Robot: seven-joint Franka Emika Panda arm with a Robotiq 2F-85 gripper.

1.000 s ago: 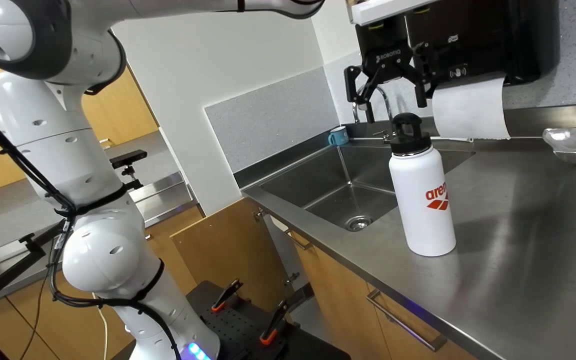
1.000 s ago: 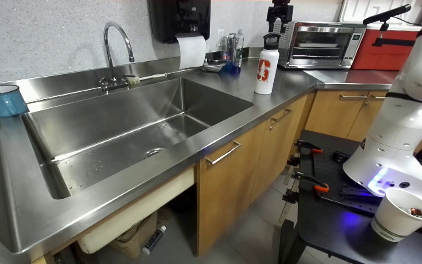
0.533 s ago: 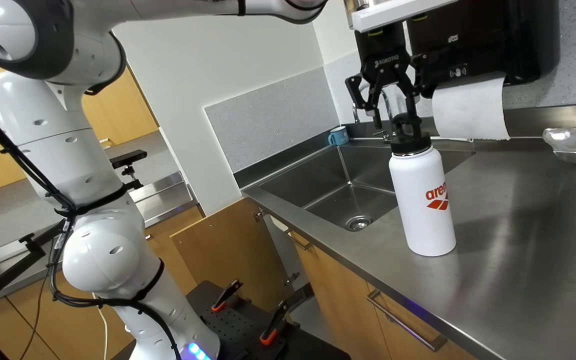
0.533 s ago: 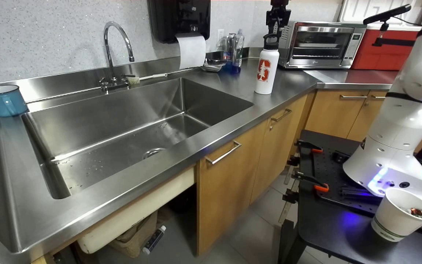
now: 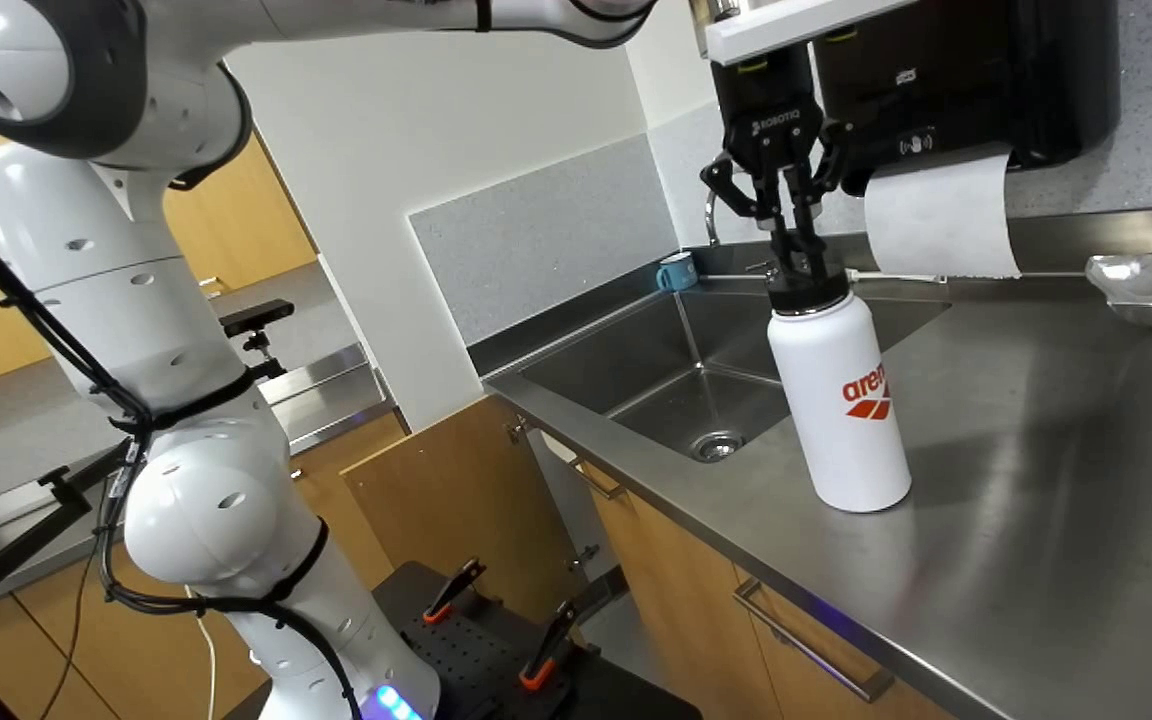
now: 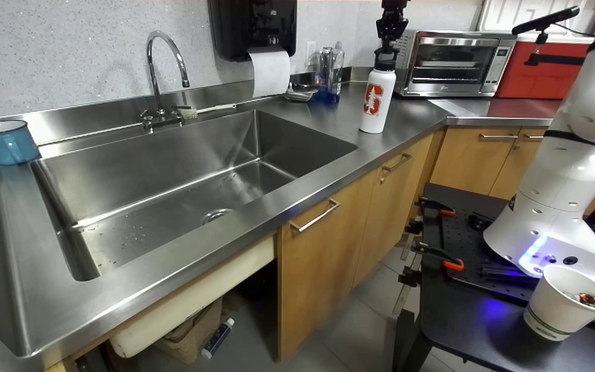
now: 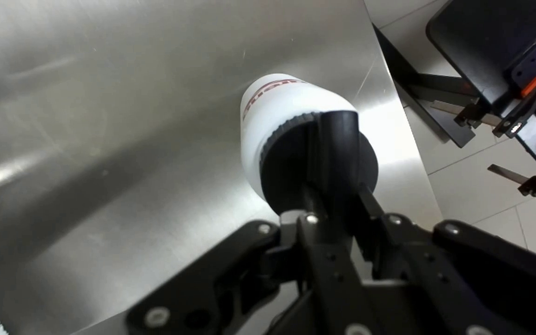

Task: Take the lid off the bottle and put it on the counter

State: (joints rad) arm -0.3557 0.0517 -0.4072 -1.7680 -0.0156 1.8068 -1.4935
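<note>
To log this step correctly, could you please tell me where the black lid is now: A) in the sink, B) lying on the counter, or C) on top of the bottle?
C: the black lid, clasped by the gripper, sits atop the white bottle in both exterior views.

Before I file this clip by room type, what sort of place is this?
Most likely a kitchen, perhaps a shared workplace one: the large steel sink, the toaster oven and the towel dispenser on the wall point that way.
</note>
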